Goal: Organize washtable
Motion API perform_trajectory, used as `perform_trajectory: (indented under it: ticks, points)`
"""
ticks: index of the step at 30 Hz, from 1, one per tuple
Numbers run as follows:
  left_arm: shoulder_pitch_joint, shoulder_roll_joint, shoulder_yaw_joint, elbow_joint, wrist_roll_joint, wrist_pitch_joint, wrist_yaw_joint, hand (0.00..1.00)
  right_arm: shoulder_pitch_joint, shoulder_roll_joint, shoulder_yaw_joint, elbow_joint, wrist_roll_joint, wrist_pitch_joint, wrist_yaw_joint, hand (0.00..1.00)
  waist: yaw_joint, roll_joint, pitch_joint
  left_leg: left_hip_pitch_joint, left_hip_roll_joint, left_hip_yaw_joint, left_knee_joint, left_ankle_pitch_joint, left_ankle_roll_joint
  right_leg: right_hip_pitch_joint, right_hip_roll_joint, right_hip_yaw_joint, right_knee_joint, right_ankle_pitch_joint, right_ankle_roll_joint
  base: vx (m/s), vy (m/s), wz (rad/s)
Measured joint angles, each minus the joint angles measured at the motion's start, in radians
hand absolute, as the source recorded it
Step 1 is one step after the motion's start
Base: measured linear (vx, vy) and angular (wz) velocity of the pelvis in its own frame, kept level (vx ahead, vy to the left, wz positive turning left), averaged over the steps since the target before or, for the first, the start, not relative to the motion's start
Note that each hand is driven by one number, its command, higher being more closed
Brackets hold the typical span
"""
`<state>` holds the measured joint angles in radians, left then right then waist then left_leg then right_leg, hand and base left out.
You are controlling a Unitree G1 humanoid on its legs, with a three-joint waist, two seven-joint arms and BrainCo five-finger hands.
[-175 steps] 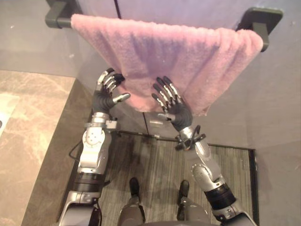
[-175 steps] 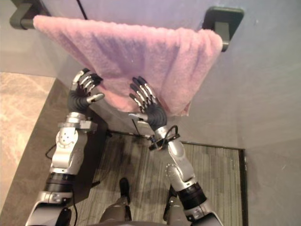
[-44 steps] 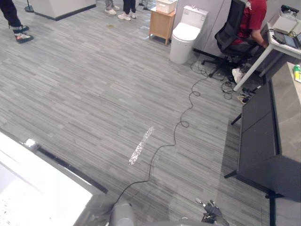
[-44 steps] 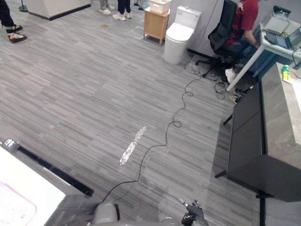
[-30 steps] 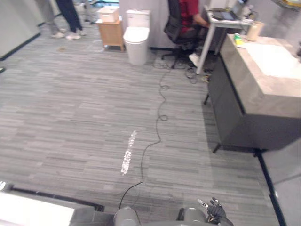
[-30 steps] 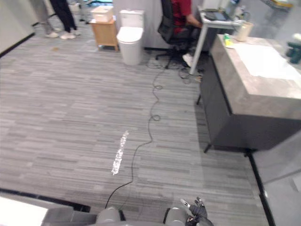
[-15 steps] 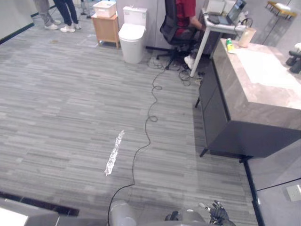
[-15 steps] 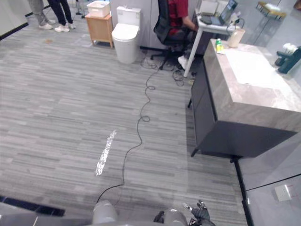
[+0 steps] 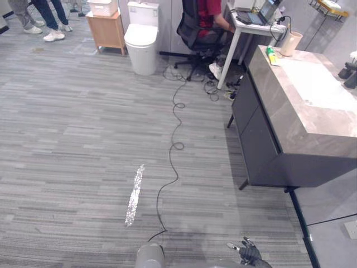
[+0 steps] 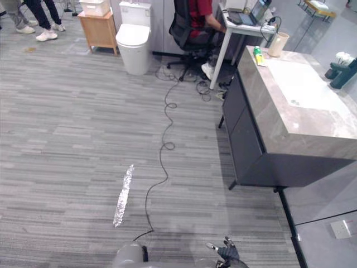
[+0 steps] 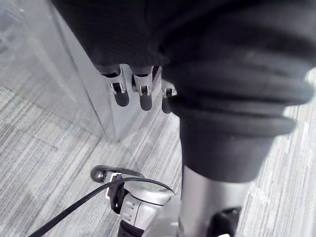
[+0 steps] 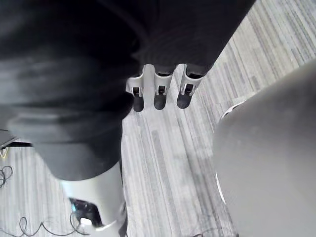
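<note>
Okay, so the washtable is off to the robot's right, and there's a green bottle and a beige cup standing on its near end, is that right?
Not quite. The washtable is on the robot's right, but the green bottle and the beige cup stand on its far end, the one away from the robot, not its near end. The left eye view shows this.

The dark washtable with a grey stone top (image 9: 281,109) runs off the right edge, which also cuts a dark object (image 9: 351,77) on that top. The green bottle (image 9: 271,54) at its far corner is too small to identify. Beyond it, a red-shirted seated person (image 9: 215,11) is cropped.
</note>
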<state>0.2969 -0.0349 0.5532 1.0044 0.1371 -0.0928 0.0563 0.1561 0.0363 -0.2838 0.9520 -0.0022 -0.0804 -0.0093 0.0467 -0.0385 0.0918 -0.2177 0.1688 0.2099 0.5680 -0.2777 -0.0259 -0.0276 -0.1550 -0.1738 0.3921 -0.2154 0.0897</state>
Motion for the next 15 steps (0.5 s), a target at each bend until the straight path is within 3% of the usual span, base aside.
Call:
perform_trajectory:
  ticks: [1,2,3,5,8,9,11,12,13,14,15]
  points:
    - [-0.005,0.001,0.000,0.010,0.005,0.001,0.000,0.00,0.000,-0.001,-0.012,-0.005,0.000,-0.001,0.006,0.00,0.000,0.001,0.000,0.016,0.000,0.006,-0.017,-0.009,0.010,-0.017,-0.006,0.006,0.042,0.002,0.004,-0.05,0.046,-0.32]
    - [-0.007,0.008,-0.003,0.021,0.011,0.002,-0.001,0.00,0.000,-0.002,-0.032,-0.014,0.002,-0.003,0.013,0.00,-0.003,0.012,0.008,0.032,-0.008,0.017,-0.042,-0.042,0.016,-0.087,-0.017,0.030,0.182,0.002,0.004,-0.07,0.030,-0.26]
    - [-0.004,0.018,-0.015,0.028,0.012,0.003,-0.004,0.00,0.000,-0.001,-0.044,-0.031,0.002,-0.003,0.016,0.00,-0.007,0.004,0.014,0.053,-0.016,0.030,-0.043,-0.048,0.016,-0.157,-0.037,0.053,0.333,0.023,-0.023,-0.08,-0.006,-0.21]
    - [-0.001,0.025,-0.023,0.028,0.013,0.010,-0.003,0.00,0.000,0.004,-0.058,-0.036,0.002,-0.002,0.018,0.00,-0.008,0.001,0.015,0.092,-0.017,0.033,-0.043,-0.055,0.007,-0.210,-0.052,0.062,0.466,0.088,-0.053,-0.01,-0.057,-0.06]
    - [0.004,0.024,-0.023,0.025,0.013,0.017,-0.002,0.00,0.000,0.003,-0.059,-0.038,0.001,-0.002,0.017,0.00,-0.009,0.003,0.014,0.126,-0.001,0.027,-0.051,-0.057,0.002,-0.223,-0.067,0.035,0.517,0.113,-0.077,0.02,-0.089,-0.06]
    - [0.002,0.025,-0.023,0.025,0.013,0.018,-0.003,0.00,-0.001,0.002,-0.060,-0.039,0.001,-0.002,0.016,0.00,-0.008,0.004,0.014,0.124,0.005,0.027,-0.055,-0.056,-0.001,-0.224,-0.069,0.024,0.514,0.098,-0.083,0.04,-0.138,-0.17]
    - [-0.004,0.025,-0.023,0.029,0.013,0.019,0.000,0.00,-0.005,0.001,-0.062,-0.036,0.000,0.002,0.014,0.00,-0.007,0.010,0.013,0.123,0.033,0.027,-0.087,-0.050,-0.011,-0.227,-0.088,-0.066,0.398,-0.038,-0.068,0.05,-0.181,-0.24]
    - [-0.003,0.025,-0.023,0.030,0.013,0.019,0.000,0.00,-0.006,-0.001,-0.062,-0.034,0.000,0.003,0.013,0.00,-0.006,0.011,0.012,0.125,0.041,0.027,-0.095,-0.047,-0.016,-0.225,-0.092,-0.085,0.339,-0.047,-0.061,0.05,-0.192,-0.26]
    - [-0.002,0.028,-0.022,0.031,0.013,0.019,0.001,0.00,-0.007,-0.001,-0.060,-0.032,-0.001,0.010,0.013,0.00,-0.006,0.009,0.011,0.125,0.056,0.030,-0.112,-0.035,-0.038,-0.203,-0.089,-0.101,0.181,-0.031,-0.058,0.09,-0.323,-0.13]
    - [0.004,0.042,-0.021,0.031,0.013,0.019,0.000,0.00,-0.003,0.006,-0.061,-0.027,-0.002,0.016,0.013,0.00,-0.010,-0.008,0.001,0.127,0.059,0.028,-0.115,-0.038,-0.061,-0.176,-0.092,-0.099,0.040,0.067,-0.024,0.11,-0.323,-0.04]
    - [-0.002,0.042,-0.021,0.040,0.014,0.020,-0.001,0.00,-0.005,0.004,-0.068,-0.024,0.002,0.017,0.013,0.00,-0.009,-0.005,-0.002,0.132,0.073,0.020,-0.115,-0.039,-0.080,-0.168,-0.085,-0.102,0.041,0.084,0.010,0.19,-0.384,0.05]
